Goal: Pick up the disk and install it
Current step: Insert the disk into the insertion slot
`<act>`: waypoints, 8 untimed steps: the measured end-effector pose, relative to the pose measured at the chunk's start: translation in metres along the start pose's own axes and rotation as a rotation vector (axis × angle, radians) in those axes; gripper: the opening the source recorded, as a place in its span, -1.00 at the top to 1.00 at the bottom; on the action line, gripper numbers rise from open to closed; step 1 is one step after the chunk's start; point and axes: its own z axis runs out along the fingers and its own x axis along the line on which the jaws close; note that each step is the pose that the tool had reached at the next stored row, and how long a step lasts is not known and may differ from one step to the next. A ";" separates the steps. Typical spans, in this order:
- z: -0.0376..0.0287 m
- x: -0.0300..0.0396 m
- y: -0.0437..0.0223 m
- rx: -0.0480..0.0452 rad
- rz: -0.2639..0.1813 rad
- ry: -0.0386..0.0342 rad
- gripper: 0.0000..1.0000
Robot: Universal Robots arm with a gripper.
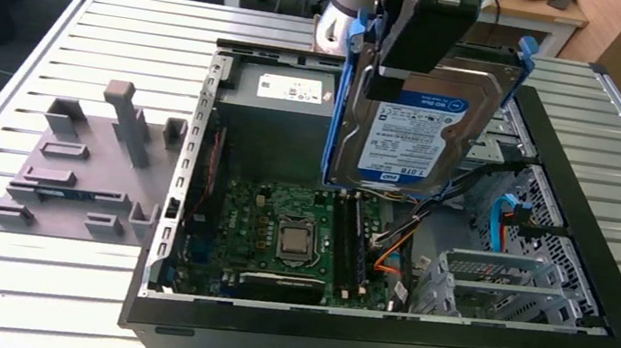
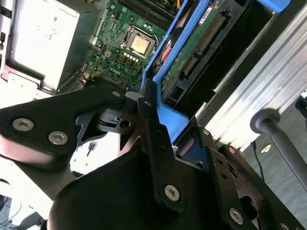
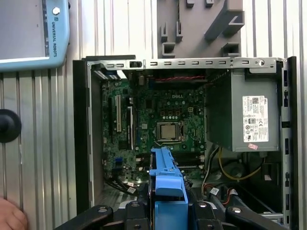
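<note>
Pick-up stage complete, installation pending. The disk (image 1: 406,142), a flat rectangular silver hard drive with a white-and-blue label, framed by a thin blue plastic bracket, is hanging clear of every surface. It is standing nearly upright on edge above the open black computer case (image 1: 385,335), which is lying on its side on the slatted metal table (image 1: 1,295). Judging by this, the grasp is done and the seating is not yet done: the disk is touching no part of the case and is sitting in no bay. It is hovering over the green motherboard (image 1: 280,215), between the grey boxy power supply (image 1: 285,93) and the perforated silver drive cage (image 1: 503,279).

The black gripper (image 1: 409,60) is pointing downward from the silver arm (image 1: 341,5), its fingers clamped on the blue bracket at the disk's upper edge. In both wrist views the bracket is sitting squeezed between the fingers (image 2: 153,120) (image 3: 168,211). In the second wrist view the disk's green circuit board (image 2: 192,52) is facing the camera.

A grey plastic fixture (image 1: 86,170) is lying beside the case, on the exterior view's left.
</note>
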 end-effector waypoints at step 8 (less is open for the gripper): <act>0.0005 0.0059 -0.0017 0.0001 0.001 0.0022 0.27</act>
